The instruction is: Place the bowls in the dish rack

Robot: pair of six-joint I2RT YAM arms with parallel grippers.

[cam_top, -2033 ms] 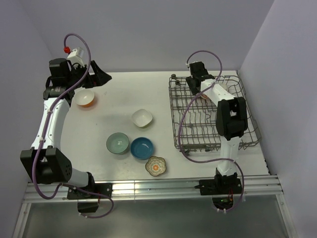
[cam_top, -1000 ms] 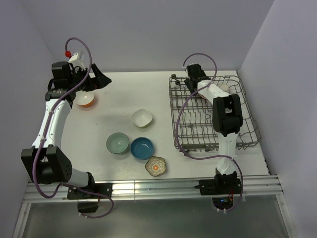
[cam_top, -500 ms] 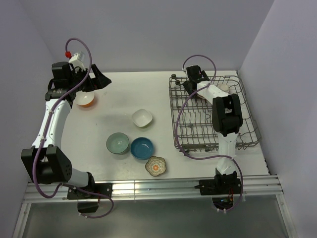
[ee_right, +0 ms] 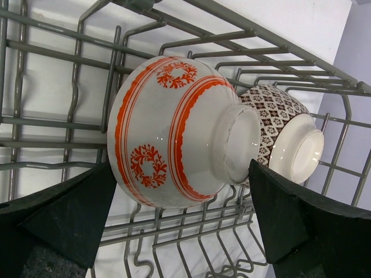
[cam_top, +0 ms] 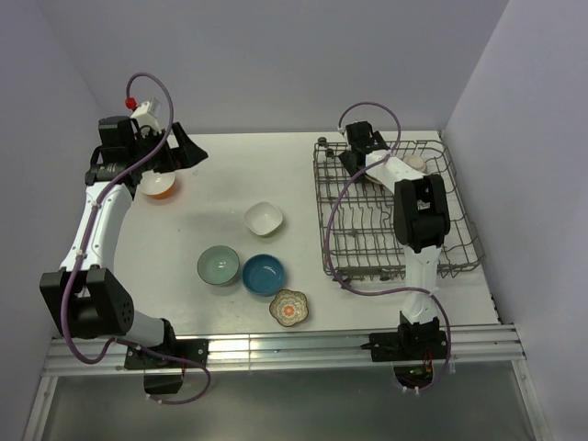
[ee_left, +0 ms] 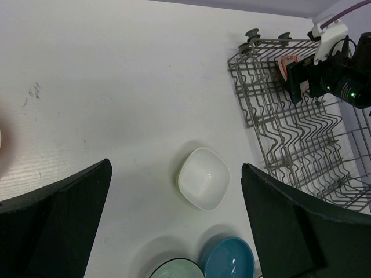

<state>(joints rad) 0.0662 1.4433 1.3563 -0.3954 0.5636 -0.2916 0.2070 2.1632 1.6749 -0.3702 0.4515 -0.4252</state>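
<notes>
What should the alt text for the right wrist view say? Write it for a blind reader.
An orange-and-white patterned bowl lies on its side in the grey wire dish rack, foot pointing right, with a brown-patterned bowl tucked behind it. The open right claw frames it from both sides.

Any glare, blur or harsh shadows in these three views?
Top external: even light, soft shadows beside the bowls, nothing blurred. Left wrist: white squarish bowl sharp, mild sheen; own fingers dark, featureless. Right wrist: orange-white bowl close and crisp, slight gloss on its foot.
</notes>
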